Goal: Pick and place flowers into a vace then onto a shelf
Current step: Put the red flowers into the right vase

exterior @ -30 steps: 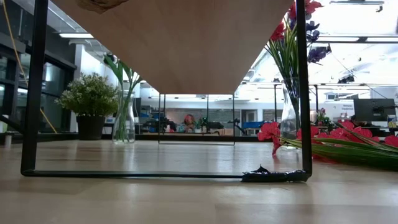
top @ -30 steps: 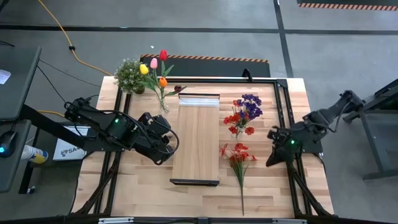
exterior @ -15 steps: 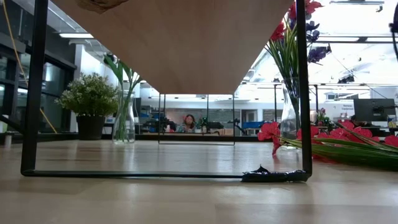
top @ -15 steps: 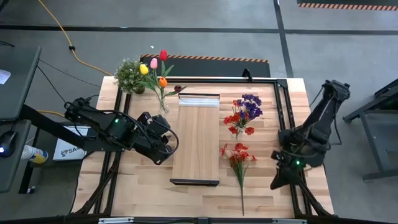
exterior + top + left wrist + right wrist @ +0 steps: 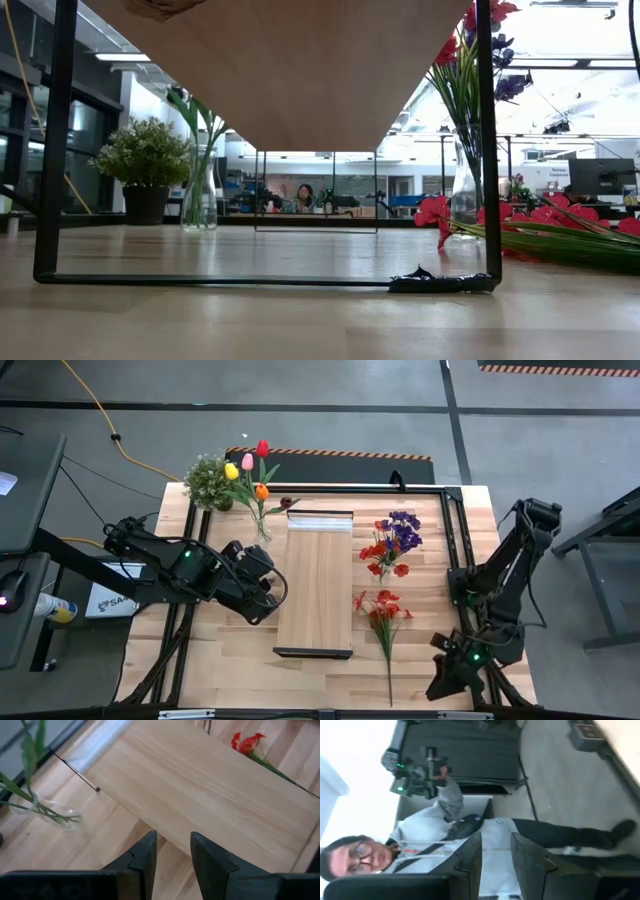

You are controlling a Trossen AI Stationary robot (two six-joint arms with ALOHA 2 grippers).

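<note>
Loose red spray [image 5: 383, 618] lies flat on the table just right of the shelf [image 5: 315, 582], between it and the right arm; tulips [image 5: 250, 468] and the purple-and-red bunch [image 5: 393, 540] already stand in glass vases. Likely light, with a thin springy stem and soft petals, so pinch it mid-stem. Left gripper [image 5: 171, 851] hovers at the shelf's left edge, narrow gap, empty; right gripper [image 5: 496, 849], also narrow and empty, sits at the near right corner, facing a person [image 5: 445, 827].
</note>
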